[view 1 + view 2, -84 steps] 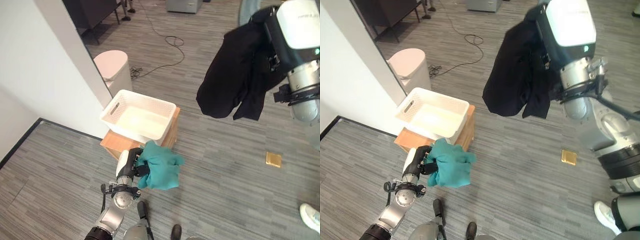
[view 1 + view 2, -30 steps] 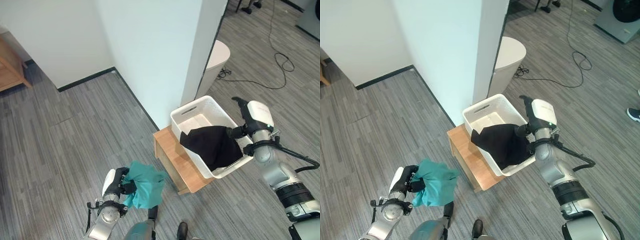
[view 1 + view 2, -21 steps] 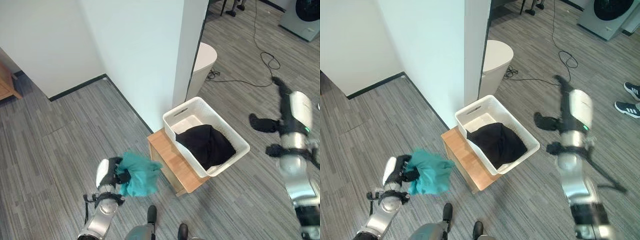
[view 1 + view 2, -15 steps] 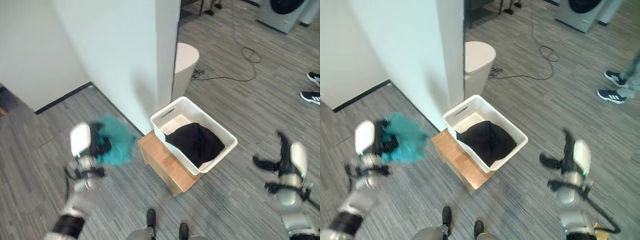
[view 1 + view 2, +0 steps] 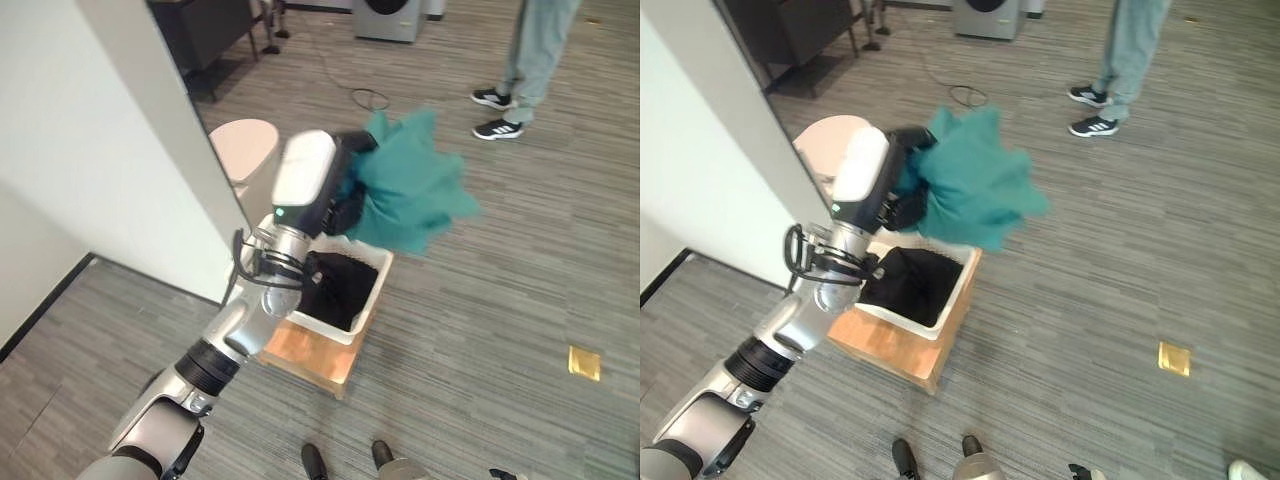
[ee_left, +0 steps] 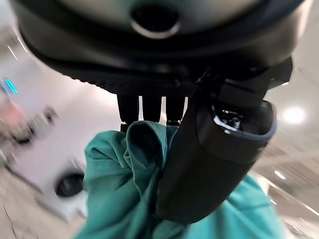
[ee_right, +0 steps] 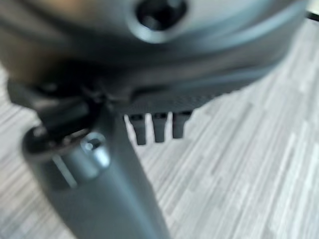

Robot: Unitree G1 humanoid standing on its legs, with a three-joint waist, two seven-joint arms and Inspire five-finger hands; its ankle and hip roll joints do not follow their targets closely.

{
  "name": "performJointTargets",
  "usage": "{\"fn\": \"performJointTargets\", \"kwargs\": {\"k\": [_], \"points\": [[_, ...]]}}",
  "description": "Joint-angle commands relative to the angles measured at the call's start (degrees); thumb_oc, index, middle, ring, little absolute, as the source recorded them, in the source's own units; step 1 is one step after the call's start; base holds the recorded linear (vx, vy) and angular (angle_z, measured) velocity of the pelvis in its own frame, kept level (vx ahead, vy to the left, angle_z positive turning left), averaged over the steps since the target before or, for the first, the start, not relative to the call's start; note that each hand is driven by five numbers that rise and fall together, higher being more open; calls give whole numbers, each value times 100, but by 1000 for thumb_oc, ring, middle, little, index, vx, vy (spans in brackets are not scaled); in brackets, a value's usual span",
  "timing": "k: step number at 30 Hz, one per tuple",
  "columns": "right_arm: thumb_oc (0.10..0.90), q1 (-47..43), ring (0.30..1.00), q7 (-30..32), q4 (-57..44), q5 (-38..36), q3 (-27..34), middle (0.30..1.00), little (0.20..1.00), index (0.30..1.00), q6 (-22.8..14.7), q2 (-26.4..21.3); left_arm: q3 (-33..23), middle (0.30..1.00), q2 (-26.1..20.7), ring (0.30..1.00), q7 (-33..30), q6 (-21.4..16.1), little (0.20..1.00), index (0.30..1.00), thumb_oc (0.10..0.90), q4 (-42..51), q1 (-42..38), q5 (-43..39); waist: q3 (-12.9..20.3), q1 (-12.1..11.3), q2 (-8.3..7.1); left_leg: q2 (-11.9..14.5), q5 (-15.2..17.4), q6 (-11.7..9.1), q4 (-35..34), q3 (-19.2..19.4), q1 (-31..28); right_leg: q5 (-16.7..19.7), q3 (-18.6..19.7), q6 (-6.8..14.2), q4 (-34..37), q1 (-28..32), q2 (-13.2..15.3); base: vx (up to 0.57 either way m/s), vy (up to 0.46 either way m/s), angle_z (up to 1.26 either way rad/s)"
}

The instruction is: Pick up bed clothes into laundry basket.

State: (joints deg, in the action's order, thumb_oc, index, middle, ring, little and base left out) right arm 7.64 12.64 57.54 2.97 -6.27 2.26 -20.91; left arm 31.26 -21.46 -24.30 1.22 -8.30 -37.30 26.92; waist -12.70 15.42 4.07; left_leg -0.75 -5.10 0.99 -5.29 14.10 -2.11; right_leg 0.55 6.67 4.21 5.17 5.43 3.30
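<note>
Now the left hand (image 5: 345, 195) is raised above the white laundry basket (image 5: 372, 288), its fingers and thumb curled round a bunch of the teal garment (image 5: 410, 195). Most of that cloth billows out past the hand, away from the white wall (image 5: 90, 150), hanging in the air over the basket's far rim. Below the hand, a black garment (image 5: 335, 285) lies inside the basket, which sits on a low wooden stand (image 5: 310, 355). The right hand (image 7: 94, 184) holds nothing, its fingers relaxed above the grey floor (image 7: 239, 149).
</note>
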Motion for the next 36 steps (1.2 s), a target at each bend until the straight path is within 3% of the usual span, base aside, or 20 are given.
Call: {"fn": "performJointTargets", "kwargs": {"k": [1,4,9,17,21,25,28,36], "points": [[800,-52,900,158,-112,-283,105,900,900,900,-229,-168,-525,300,-121,300,-563,188,300,300,400,-775,-1282,401,246,-231,-157,659,666,-631,29,292,-306,36,-183,750,-22,-358,601,18,21,-67],[800,-98,900,200,-247,-382,26,900,900,900,-284,-152,-325,300,-394,300,-612,556,300,300,400,-1689,-1776,764,225,-106,-174,711,658,-657,29,577,-282,112,-150,824,-21,-523,600,7,8,-70],[800,-64,900,209,-176,-403,-60,900,900,900,-300,-113,-244,300,-658,300,-626,733,300,300,400,-2124,-2243,949,206,-79,-217,724,641,-690,29,728,-233,176,-251,887,-17,-617,635,13,-3,-32],[800,-155,900,207,259,-535,-176,900,900,900,-372,15,439,300,-968,300,-507,1030,300,300,400,-3168,-2976,1713,115,-123,-266,691,599,-692,29,715,-80,201,-402,928,-30,-699,696,-1,14,1],[800,-161,900,208,337,-550,-193,900,900,900,-380,46,496,300,-1000,300,-501,1039,300,300,400,-3293,-3016,1768,107,-130,-273,687,601,-691,29,693,-68,196,-432,929,-34,-691,707,0,7,6],[800,-196,900,196,612,-615,-274,900,900,900,-426,191,822,300,-1311,300,-419,1146,300,300,400,-3769,-3254,2116,36,-230,-313,647,585,-691,29,561,23,211,-580,967,-46,-686,778,-8,55,12],[800,-356,900,283,393,-605,-395,900,900,900,-517,270,811,300,-1167,300,-355,1330,300,300,400,-3912,-3068,2341,-4,-400,-382,652,576,-683,29,475,84,206,-673,976,-49,-677,797,-12,9,20],[800,-626,900,360,496,-577,-507,900,900,900,-551,241,1150,300,-898,300,-268,1364,300,300,400,-4932,-3125,2571,-137,-445,-485,671,548,-685,29,477,218,250,-729,1011,-60,-819,816,-34,30,6]]}}
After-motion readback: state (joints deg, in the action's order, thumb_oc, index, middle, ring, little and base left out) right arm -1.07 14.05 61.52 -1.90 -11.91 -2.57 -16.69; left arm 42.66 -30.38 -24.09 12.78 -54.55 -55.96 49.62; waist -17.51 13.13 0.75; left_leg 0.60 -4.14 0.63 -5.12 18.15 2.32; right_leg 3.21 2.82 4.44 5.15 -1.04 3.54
